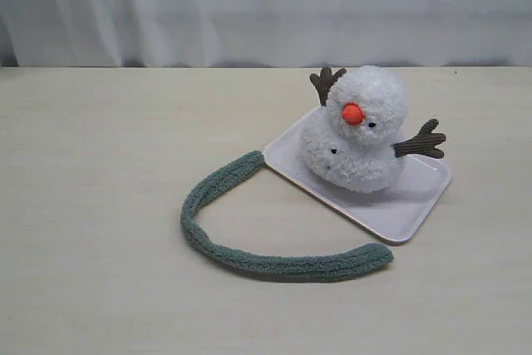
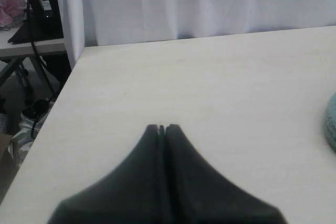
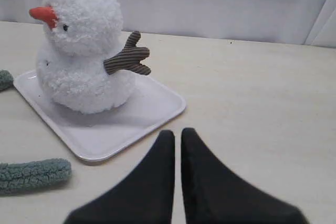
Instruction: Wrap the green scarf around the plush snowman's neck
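The left wrist view cuts off most of the green scarf (curved on the table, one end at the plush snowman's tray). The left gripper and right gripper both have their fingers pressed together, empty.

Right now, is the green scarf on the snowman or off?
Off: the green scarf lies in a U on the table, beside the plush snowman.

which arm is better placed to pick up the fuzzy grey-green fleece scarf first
Right, probably. The right gripper hangs close to the free end of the fuzzy grey-green fleece scarf, with the fluffy white plush snowman just beyond. The left gripper faces mostly pale table, the scarf only at its view's edge.
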Controlling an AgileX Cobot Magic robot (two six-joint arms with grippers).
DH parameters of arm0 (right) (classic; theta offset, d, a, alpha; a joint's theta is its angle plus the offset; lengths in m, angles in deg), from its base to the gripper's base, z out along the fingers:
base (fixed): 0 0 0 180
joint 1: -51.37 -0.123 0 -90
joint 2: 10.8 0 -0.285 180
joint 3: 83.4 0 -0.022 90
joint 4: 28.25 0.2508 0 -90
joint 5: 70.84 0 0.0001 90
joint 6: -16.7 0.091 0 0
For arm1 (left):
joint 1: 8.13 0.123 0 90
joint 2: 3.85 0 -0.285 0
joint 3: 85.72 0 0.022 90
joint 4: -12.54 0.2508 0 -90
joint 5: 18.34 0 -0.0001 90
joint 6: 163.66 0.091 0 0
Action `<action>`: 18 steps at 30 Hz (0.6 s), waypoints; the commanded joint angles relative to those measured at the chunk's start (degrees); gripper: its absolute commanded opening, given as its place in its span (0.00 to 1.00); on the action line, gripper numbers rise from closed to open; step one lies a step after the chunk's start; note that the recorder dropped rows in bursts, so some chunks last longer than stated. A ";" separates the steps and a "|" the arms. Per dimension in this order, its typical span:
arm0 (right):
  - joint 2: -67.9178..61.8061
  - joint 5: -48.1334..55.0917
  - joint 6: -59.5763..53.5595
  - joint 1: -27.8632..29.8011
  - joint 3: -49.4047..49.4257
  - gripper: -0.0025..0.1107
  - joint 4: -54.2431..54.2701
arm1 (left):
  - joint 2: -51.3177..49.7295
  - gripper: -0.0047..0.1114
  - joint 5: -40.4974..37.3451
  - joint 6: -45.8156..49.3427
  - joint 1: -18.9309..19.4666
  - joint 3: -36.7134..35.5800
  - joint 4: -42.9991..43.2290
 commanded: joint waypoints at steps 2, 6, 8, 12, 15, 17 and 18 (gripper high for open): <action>0.28 0.01 -0.38 0.25 0.20 0.06 -0.86 | 0.11 0.04 0.73 0.25 0.23 -0.17 0.08; 0.28 -0.34 -0.38 0.25 0.20 0.06 -1.10 | 0.11 0.04 0.73 0.25 0.23 -0.17 0.08; 0.28 -3.53 -0.38 0.25 0.20 0.06 -4.25 | 0.11 0.04 0.73 0.25 0.23 -0.17 0.08; 0.28 -13.04 -0.38 0.25 0.20 0.06 -7.09 | 0.11 0.04 0.73 0.25 0.23 -0.17 0.08; 0.28 -21.87 -0.38 0.25 0.20 0.06 -6.72 | 0.11 0.04 0.73 0.25 0.23 -0.17 0.08; 0.28 -30.15 -0.14 0.25 0.20 0.06 -6.62 | 0.11 0.04 0.73 0.25 0.23 -0.17 0.08; 0.28 -34.07 0.68 0.25 0.20 0.06 -5.92 | 0.11 0.04 0.73 0.25 0.23 -0.17 0.08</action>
